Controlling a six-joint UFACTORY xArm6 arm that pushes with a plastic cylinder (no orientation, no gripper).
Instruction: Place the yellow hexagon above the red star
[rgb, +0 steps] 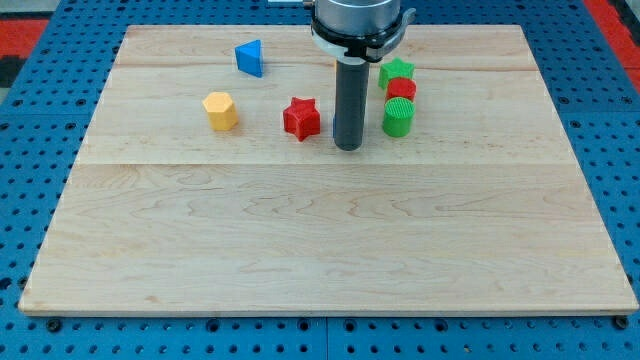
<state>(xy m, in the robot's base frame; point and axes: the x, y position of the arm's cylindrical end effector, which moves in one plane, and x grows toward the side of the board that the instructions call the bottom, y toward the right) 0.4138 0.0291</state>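
The yellow hexagon (220, 110) sits on the wooden board (330, 240) toward the view's upper left. The red star (301, 118) lies to its right, at about the same height in the view. My tip (348, 148) rests on the board just right of the red star and slightly lower, with a small gap between them. The yellow hexagon is well to the left of my tip, with the red star between.
A blue triangle (250, 57) lies near the view's top, above and between hexagon and star. Right of the rod stand a green star (396, 72), a red block (402, 89) and a green cylinder (398, 117), stacked closely in a column. A blue pegboard surrounds the board.
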